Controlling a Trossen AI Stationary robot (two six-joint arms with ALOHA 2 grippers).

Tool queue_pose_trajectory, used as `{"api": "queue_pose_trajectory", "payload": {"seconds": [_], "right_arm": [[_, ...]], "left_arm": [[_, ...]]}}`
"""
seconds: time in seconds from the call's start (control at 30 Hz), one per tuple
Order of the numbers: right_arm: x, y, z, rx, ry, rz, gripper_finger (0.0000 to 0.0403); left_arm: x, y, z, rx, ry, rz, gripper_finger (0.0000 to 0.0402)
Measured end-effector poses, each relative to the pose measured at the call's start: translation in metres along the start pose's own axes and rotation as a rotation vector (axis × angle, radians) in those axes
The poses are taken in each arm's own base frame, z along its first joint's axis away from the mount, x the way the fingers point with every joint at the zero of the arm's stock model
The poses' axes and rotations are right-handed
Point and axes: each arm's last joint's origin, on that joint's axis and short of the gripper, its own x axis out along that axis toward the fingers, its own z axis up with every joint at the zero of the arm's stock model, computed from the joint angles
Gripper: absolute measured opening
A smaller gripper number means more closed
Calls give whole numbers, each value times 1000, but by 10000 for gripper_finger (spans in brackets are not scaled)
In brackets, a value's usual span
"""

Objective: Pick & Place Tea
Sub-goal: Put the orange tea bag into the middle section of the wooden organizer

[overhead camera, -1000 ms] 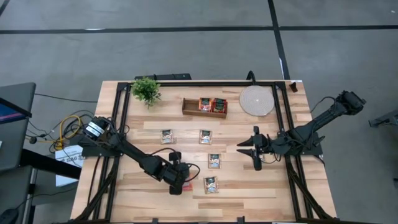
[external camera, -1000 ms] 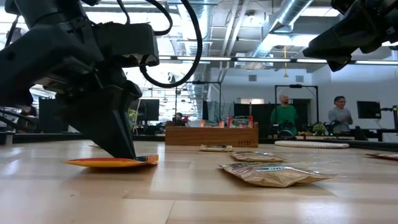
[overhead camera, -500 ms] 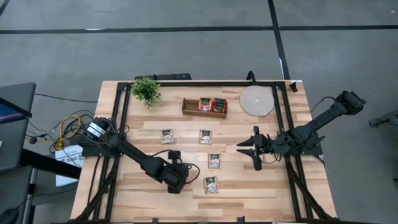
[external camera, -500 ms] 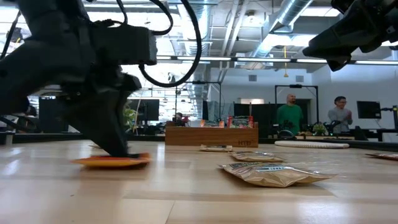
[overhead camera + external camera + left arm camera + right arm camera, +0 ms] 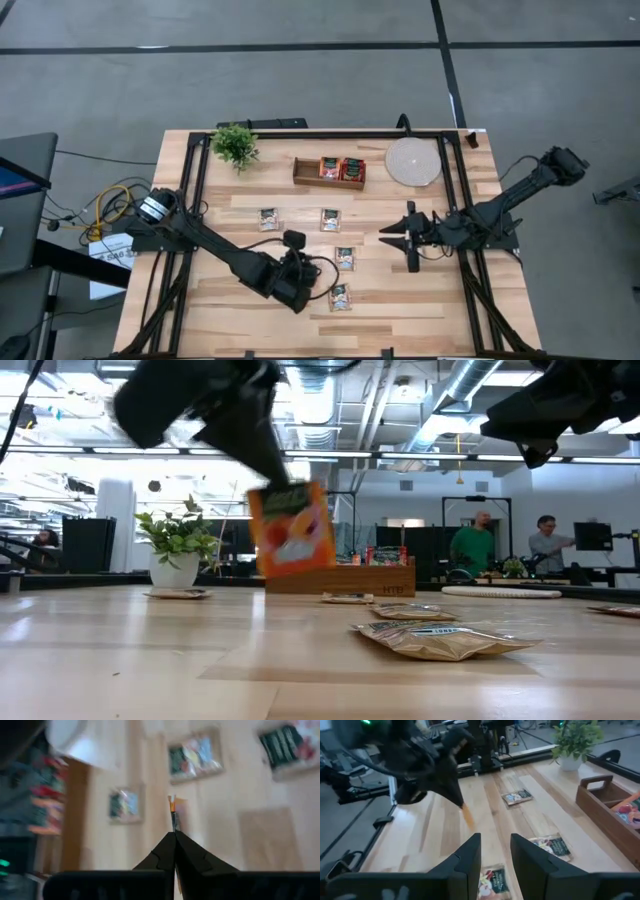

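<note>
Carry judged underway: left hand (image 5: 262, 458), pinched shut on a red-orange tea sachet (image 5: 292, 529) and clear of the surface (image 5: 400, 300), should travel toward the right hand for a handover, keeping the thin edge grip from slipping. Right hand (image 5: 403, 238) waits mid-surface, fingers parted, empty. Sachet small, flat, square, dark top band; four pale sachets (image 5: 344, 258) lie loose nearby.
</note>
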Motion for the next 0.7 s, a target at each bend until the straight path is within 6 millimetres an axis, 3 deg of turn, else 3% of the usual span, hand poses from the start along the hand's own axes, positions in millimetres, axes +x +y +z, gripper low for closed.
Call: {"api": "queue_pose_trajectory", "payload": {"seconds": [0.3,0.7], "right_arm": [[26,-6,-3,-75,-10,-11,131],[80,-10,10,-233,77,-113,210]], "left_arm": [[5,36,29,49,-58,89,0],[25,68,43,25,-112,91,0]]}}
